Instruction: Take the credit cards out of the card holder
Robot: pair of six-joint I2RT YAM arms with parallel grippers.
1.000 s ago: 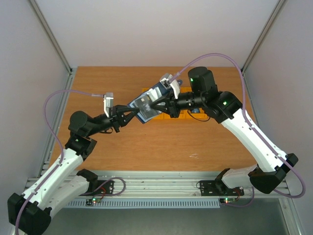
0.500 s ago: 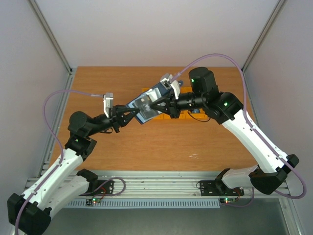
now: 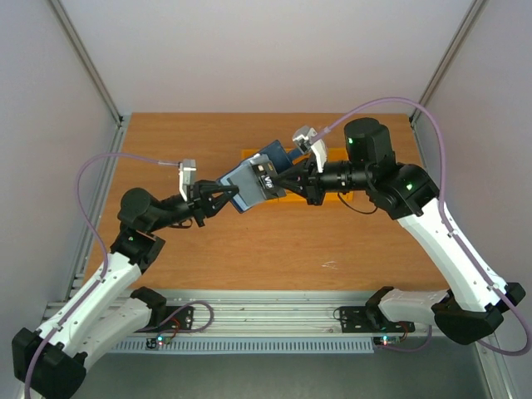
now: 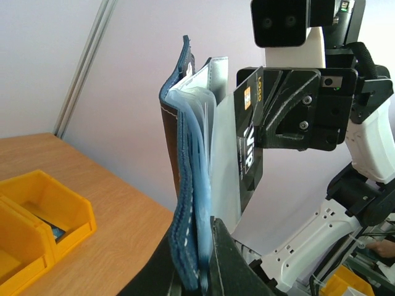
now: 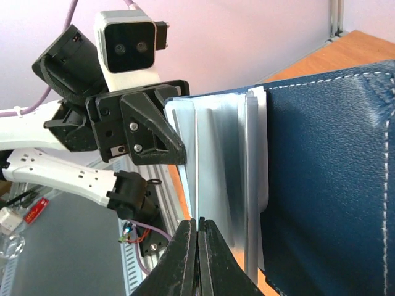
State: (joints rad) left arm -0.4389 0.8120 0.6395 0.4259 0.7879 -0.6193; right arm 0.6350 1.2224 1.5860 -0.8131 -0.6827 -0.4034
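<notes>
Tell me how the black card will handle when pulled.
Probably stiff: the black card looks flat though the right claw pinches only one edge. The clear sleeves of the wallet splay loosely, so it may drag them.

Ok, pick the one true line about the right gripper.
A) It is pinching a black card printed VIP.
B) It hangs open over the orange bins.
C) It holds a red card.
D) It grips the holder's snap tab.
A: the right gripper is clamped on the black card printed VIP, right beside the card holder that the left gripper holds.
</notes>
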